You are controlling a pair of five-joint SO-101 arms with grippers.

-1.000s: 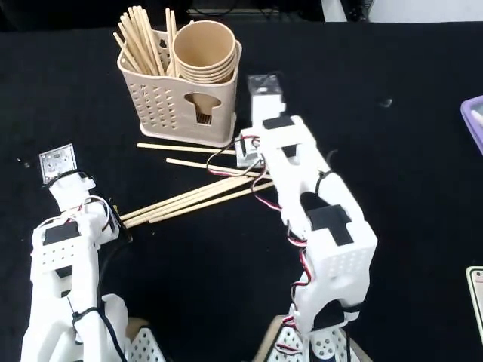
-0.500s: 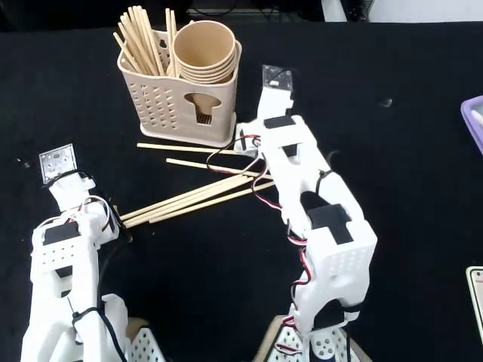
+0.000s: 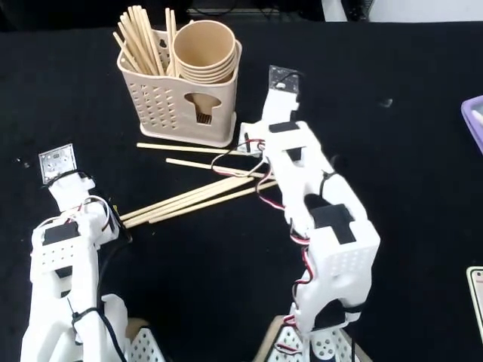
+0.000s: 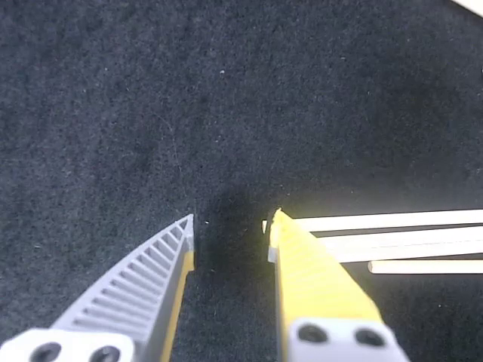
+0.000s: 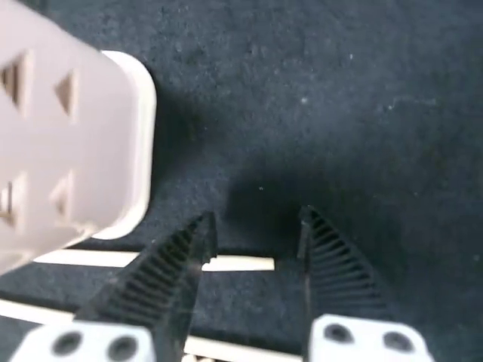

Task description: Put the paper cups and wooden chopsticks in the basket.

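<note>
Worktop [image 3: 407, 196]: black cloth.

Basket [image 3: 181, 105]: cream, perforated, upright at the far side of the worktop. Its corner is also in the right wrist view [image 5: 68, 151].

Paper cups [image 3: 204, 49]: nested in one stack, upright, in the right-hand compartment of the basket.

Upright chopsticks [image 3: 139, 38]: a bunch standing in the left-hand compartment, fanned out above the rim.

Loose wooden chopsticks on the worktop:
- Single chopstick [image 3: 185, 148], lying just in front of the basket base. Its end shows in the right wrist view [image 5: 234, 263].
- Second single chopstick [image 3: 211, 166], a little nearer the arms, apart from the first.
- Chopstick bundle [image 3: 196, 197], several lying side by side on a slant between the two arms [image 4: 392, 241].

Left tool [image 4: 230, 230]: fingers spread part-way, nothing between them. The tips are low over the cloth. The yellow finger [image 4: 309, 279] sits just at the near ends of the chopstick bundle; I cannot tell whether it touches them.

Right tool [image 5: 256, 226]: fingers spread part-way, holding nothing, just beside the basket corner. The end of the single chopstick lies below the gap between the fingers.

Purple container edge [image 3: 474, 117]: at the right margin, well apart from the basket.
</note>
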